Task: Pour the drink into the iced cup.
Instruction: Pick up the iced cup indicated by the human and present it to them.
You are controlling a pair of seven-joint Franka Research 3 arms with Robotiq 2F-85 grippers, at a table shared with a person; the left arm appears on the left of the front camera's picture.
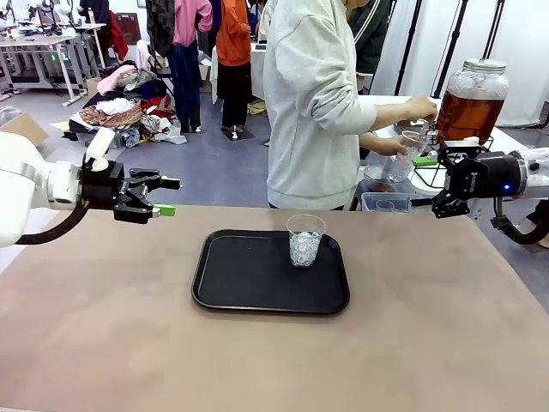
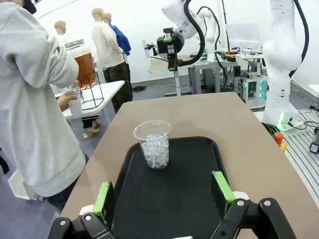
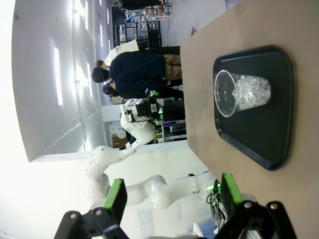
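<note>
The left arm [image 1: 34, 184] comes in from the left side and is held level, up above the surface [image 1: 103, 343]. Its jaws point toward the middle. They are wide apart, with nothing between them. The right arm [image 1: 533, 161] comes in from the right side, near the far edge. Its jaws point back toward the left ones. They are wide apart too and grip nothing.

A black tray [image 1: 249, 279] lies flat in the middle of the surface. The iced cup [image 1: 305, 240] stands upright on it, close to the tray's far right corner. There is bare surface all round the tray, and lots of room between each arm and the cup.

The drink [image 1: 467, 116] is in a big glass jar [image 1: 480, 81] on a wire stand. The stand is on a small white table [image 2: 112, 88] past the far right corner, just behind the right arm. A person [image 1: 313, 103] stands there. One hand [image 1: 420, 106] seems to be at the jar's tap, though it is hard to see. The other hand [image 1: 377, 144] holds a second clear cup [image 1: 407, 156] under it.
</note>
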